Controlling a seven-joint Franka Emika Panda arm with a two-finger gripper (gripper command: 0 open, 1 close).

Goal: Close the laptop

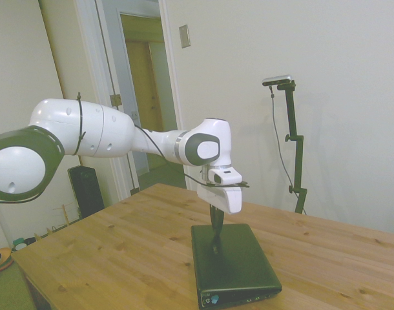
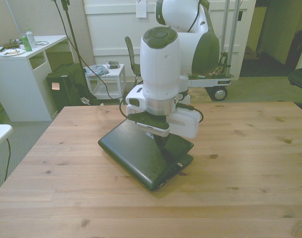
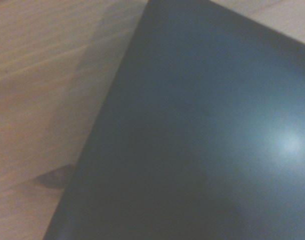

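Observation:
The laptop [image 1: 239, 265] lies flat on the wooden table [image 1: 119, 258] with its smooth black lid partly open. In the front view the laptop [image 2: 136, 148] sits at an angle near the table's middle. My gripper [image 1: 216, 223] hangs over the lid's rear part, its dark fingers pointing down and showing as one narrow shape, shut on nothing. Whether the tips touch the lid I cannot tell. In the front view the fingers show below the white hand. The wrist view is mostly filled by the laptop's lid [image 3: 202, 125], blurred.
Bare wood surrounds the laptop on all sides. Beyond the table's far edge stand a white desk [image 2: 27, 74], a small shelf unit [image 2: 109, 79] and a wheeled cart [image 2: 218, 84].

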